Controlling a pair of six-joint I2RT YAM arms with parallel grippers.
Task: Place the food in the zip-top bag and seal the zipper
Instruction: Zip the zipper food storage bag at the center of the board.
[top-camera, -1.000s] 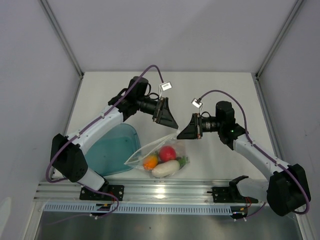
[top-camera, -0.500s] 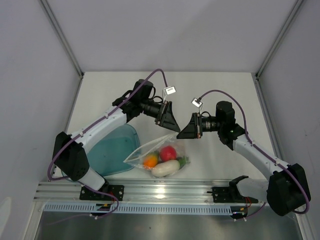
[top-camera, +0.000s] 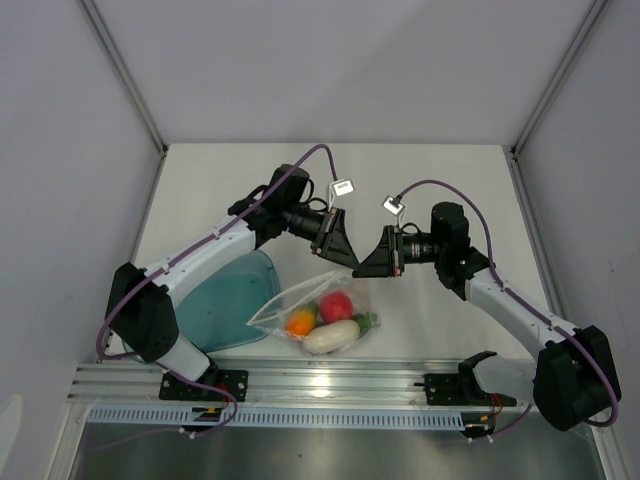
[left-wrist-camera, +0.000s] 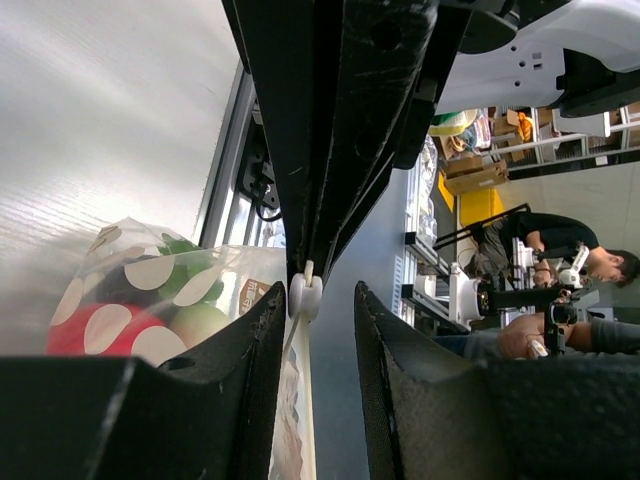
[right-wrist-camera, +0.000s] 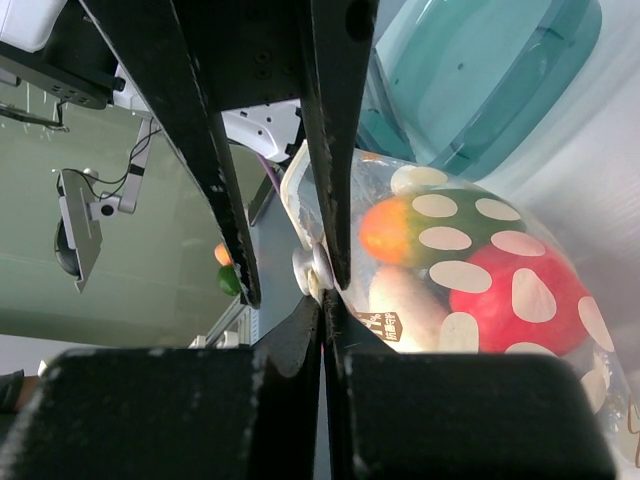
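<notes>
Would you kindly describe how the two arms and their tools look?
Both the left arm and right arm have white links, black joints and a looping purple cable. The left tool and right tool are black, wedge-shaped, two-fingered.

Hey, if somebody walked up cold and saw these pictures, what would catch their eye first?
A clear zip-top bag stuffed with bright toy food, red, orange and white, lies on the table near its front edge. Both pincers meet at its far corner: the right pincer shut on the bag's edge, the left pincer open facing it. A teal tray sits just left.
</notes>
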